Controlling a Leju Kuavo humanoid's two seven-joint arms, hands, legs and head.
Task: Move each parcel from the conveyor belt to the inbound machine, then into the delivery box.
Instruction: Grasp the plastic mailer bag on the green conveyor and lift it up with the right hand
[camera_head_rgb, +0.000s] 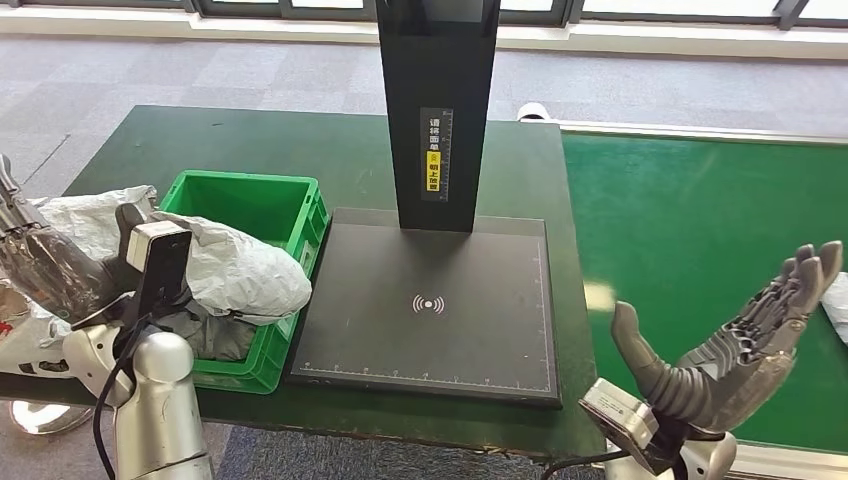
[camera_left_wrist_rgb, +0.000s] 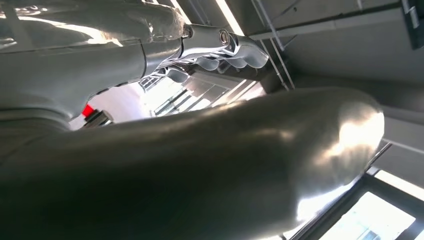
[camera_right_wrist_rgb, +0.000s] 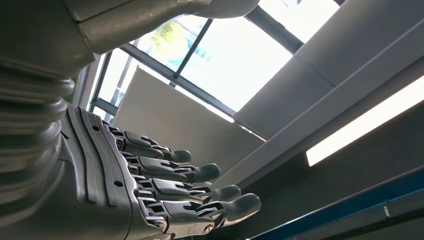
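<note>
A crumpled grey plastic parcel (camera_head_rgb: 235, 268) lies across the near rim of the green delivery box (camera_head_rgb: 262, 196), partly inside it. My left hand (camera_head_rgb: 45, 265) holds the parcel's left end beyond the box's left side. In the left wrist view the shiny parcel (camera_left_wrist_rgb: 225, 165) presses against the palm, with the fingers (camera_left_wrist_rgb: 220, 50) curled over its edge. My right hand (camera_head_rgb: 745, 335) hovers palm up with fingers spread, holding nothing, above the near edge of the green conveyor belt (camera_head_rgb: 700, 220). The right wrist view shows the fingers (camera_right_wrist_rgb: 200, 192) stretched out and apart.
The inbound machine's black scan plate (camera_head_rgb: 430, 300) with its black post (camera_head_rgb: 437, 110) stands between the box and the belt. A white parcel (camera_head_rgb: 836, 305) lies on the belt at the right edge. The dark green table (camera_head_rgb: 250, 135) carries the box and machine.
</note>
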